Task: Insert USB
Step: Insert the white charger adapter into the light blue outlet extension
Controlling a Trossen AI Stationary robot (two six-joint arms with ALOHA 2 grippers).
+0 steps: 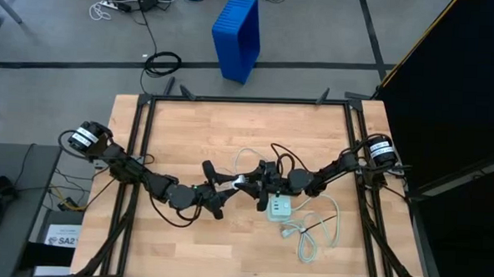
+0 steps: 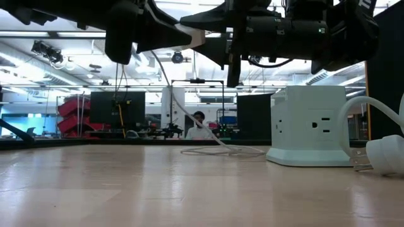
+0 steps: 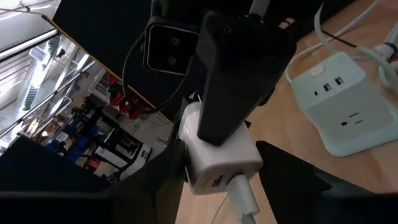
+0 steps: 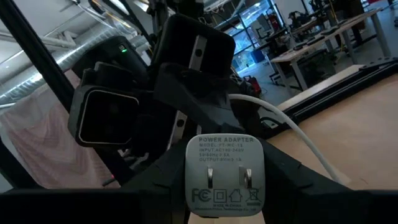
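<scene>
Two grippers meet above the middle of the table (image 1: 189, 136). The right gripper (image 1: 262, 183) is clamped on a small white power adapter (image 4: 225, 177). In its wrist view the adapter's pronged, labelled face fills the foreground, and the dark fingers (image 4: 155, 183) press on either side, cut off by the picture's edge.

The USB (image 3: 244, 200) sits at the adapter's opposite face. Its white plug meets a port there, with the silvery tip hidden, so how deep it is seated is hard to judge. The thin cable runs straight out of frame in the left wrist view. In the right wrist view it curves away from behind the adapter.

The left gripper (image 1: 228, 187) faces the adapter end-on, fingers (image 3: 289, 177) spread wide on either side of the plug and not visibly touching it. Their tips are dark and blurred against the adapter's body.

Just beside the grippers, on the right arm's side, the pale charger block (image 1: 279, 209) stands on the wood. A bundled white cord (image 1: 309, 241) lies near it toward the table's front edge. In the low view the cord's grey plug is partly cut off. Slack from the USB loops over the boards behind the grippers.

Beyond the table, a blue crate (image 1: 237, 36) stands on the floor, and a person (image 2: 200, 118) sits far off, mostly hidden.
</scene>
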